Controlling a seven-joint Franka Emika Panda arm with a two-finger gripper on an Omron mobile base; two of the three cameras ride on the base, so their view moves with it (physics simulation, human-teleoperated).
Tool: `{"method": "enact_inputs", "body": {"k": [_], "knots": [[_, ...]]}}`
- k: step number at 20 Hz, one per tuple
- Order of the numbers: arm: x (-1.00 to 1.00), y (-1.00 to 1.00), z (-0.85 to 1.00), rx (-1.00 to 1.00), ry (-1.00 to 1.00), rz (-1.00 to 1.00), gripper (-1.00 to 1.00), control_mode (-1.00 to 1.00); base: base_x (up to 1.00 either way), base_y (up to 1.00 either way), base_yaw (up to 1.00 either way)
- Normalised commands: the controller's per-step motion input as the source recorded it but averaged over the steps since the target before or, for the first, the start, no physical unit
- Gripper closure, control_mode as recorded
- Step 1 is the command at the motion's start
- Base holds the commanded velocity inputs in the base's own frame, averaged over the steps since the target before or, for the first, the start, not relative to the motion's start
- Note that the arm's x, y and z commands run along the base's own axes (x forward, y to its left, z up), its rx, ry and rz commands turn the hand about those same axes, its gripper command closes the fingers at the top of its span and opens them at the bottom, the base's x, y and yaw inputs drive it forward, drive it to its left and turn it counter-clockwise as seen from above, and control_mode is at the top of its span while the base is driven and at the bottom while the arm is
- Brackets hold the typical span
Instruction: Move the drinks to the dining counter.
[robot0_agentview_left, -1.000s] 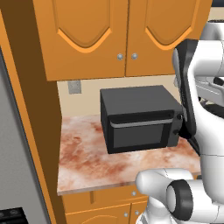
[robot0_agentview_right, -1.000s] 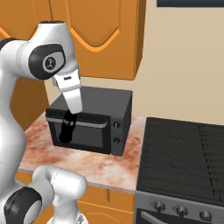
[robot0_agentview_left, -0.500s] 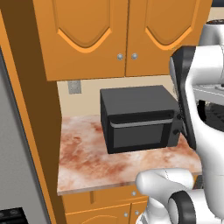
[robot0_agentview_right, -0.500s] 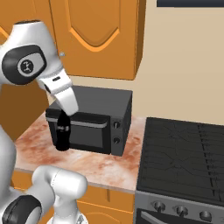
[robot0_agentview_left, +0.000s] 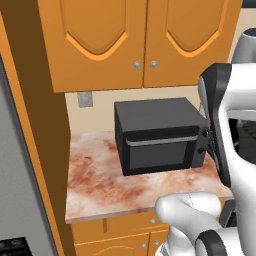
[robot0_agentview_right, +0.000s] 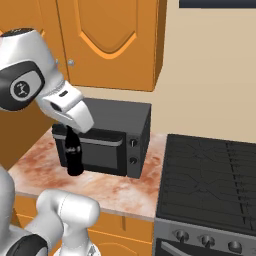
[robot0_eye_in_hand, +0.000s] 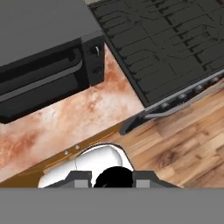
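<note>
Right base view: two-finger gripper (robot0_agentview_right: 70, 131) was pinched on the neck of the small dark bottle with pale label (robot0_agentview_right: 74, 155), hanging before the black microwave (robot0_agentview_right: 107, 135); rigid, light, probably slick, best held high.

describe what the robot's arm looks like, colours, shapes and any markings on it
The arm is glossy white, built of rounded, bulging segments joined by dark grey to black joints. One joint carries a round dark cap with a small white logo. The wrist section is white and blocky with a dark seam. No loose cables show.
</note>
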Motion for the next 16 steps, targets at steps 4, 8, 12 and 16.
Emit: {"method": "enact_inputs", "body": {"k": [4, 8, 12, 16], "knots": [[-0.02, 0.19, 0.0, -0.17, 0.0, 0.1, 1.0, -1.0, 0.0, 0.0, 0.0], [0.0, 0.0, 0.0, -0.03, 0.0, 0.0, 1.0, 1.0, -0.09, -0.53, -0.23], [0.0, 0.0, 0.0, 0.0, 0.0, 0.0, 1.0, 1.0, 0.08, -0.34, -0.81], [0.0, 0.0, 0.0, 0.0, 0.0, 0.0, 1.0, 1.0, 0.02, -0.03, -0.9]]}}
